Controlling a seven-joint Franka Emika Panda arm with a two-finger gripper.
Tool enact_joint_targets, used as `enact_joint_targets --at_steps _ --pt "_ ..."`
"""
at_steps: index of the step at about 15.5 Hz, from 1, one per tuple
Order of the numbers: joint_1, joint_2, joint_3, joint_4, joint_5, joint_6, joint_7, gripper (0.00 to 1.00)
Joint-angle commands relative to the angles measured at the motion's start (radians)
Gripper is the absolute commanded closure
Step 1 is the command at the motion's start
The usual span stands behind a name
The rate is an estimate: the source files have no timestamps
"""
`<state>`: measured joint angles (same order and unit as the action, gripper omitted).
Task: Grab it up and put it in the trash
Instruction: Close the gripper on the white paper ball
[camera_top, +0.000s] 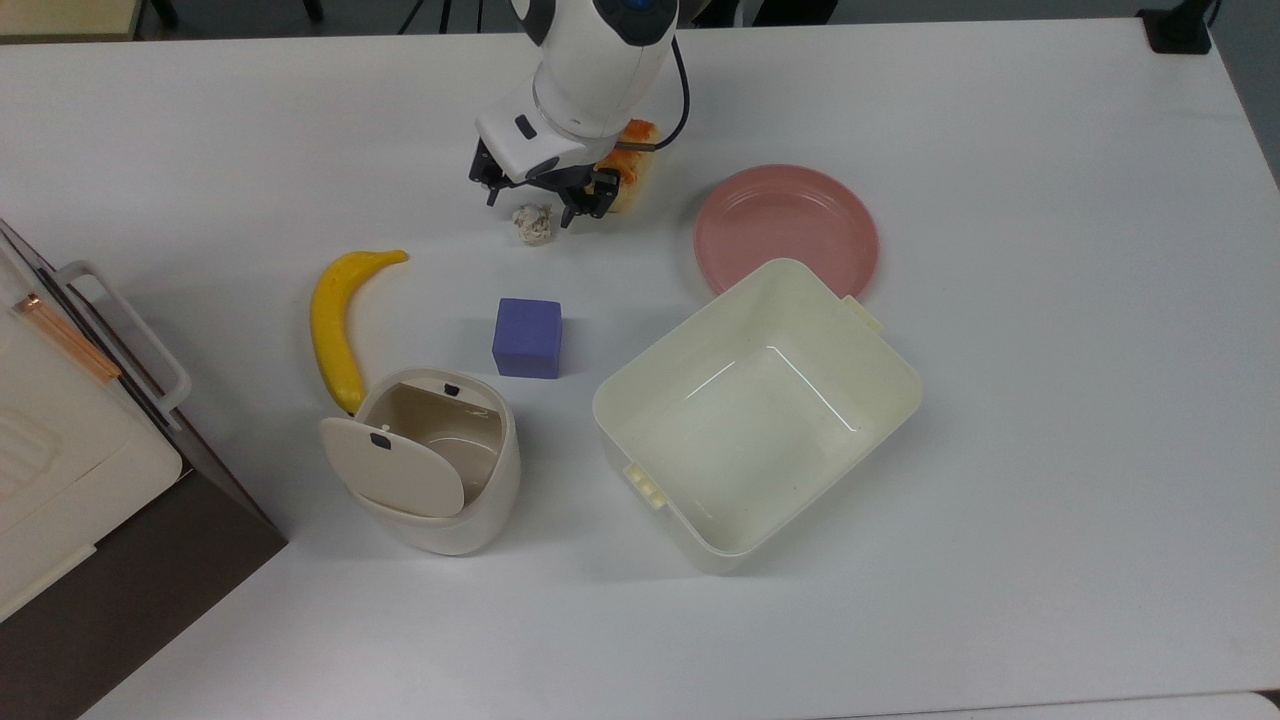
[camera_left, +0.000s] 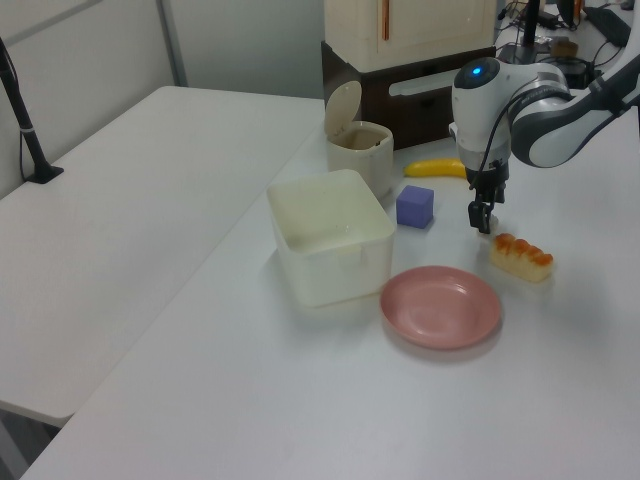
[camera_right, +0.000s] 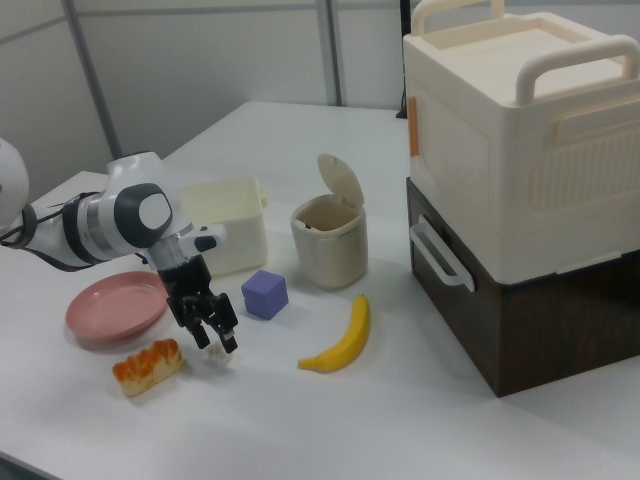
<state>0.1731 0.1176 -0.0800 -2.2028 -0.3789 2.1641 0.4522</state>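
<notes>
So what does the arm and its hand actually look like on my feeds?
A glossy white arm with rounded segments and grey joint bands, a blue light on top in the left view. A black cable loops along its side. The hand has a white body with dark buttons and two black fingers.

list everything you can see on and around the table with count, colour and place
paper ball: 1, off-white, on the table between the pincer's fingers
trash bin: 1, cream-white, lid open, near the banana's lower end in the top view
banana: 1, yellow, at the top view's left of the cube
cube: 1, purple, between paper ball and bin
tub: 1, cream, square, below the plate in the top view
plate: 1, pink, at the top view's right
bread loaf: 1, orange-topped, beside the pincer
storage boxes: 2 stacked, cream over dark brown, table's edge
table: 1, white
pincer: 1, black, open, low around the paper ball
</notes>
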Motion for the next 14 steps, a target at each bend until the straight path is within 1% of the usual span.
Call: enact_joint_targets --at_steps 1,4,5,6,7,8,9,10,11,14 --pt "0.008 -0.006 -0.012 -0.011 -0.026 0.016 0.025 0.32" --pt "0.002 -0.006 -0.012 -0.012 -0.032 0.016 0.025 0.36" --pt "0.002 -0.006 -0.012 -0.012 -0.035 0.016 0.025 0.42" --pt "0.002 -0.006 -0.012 -0.012 -0.037 0.016 0.025 0.50" --pt "0.002 -0.006 -0.010 -0.012 -0.037 0.016 0.025 0.61" --pt "0.002 -0.006 -0.012 -0.012 -0.037 0.017 0.023 0.76" --pt "0.002 -0.006 -0.012 -0.012 -0.037 0.017 0.023 0.87" --pt "0.002 -0.006 -0.010 -0.011 -0.040 0.017 0.022 0.94" --pt "0.002 -0.006 -0.012 -0.011 -0.043 0.017 0.019 1.00" --pt "0.002 -0.006 -0.012 -0.009 -0.049 0.017 0.011 1.00"
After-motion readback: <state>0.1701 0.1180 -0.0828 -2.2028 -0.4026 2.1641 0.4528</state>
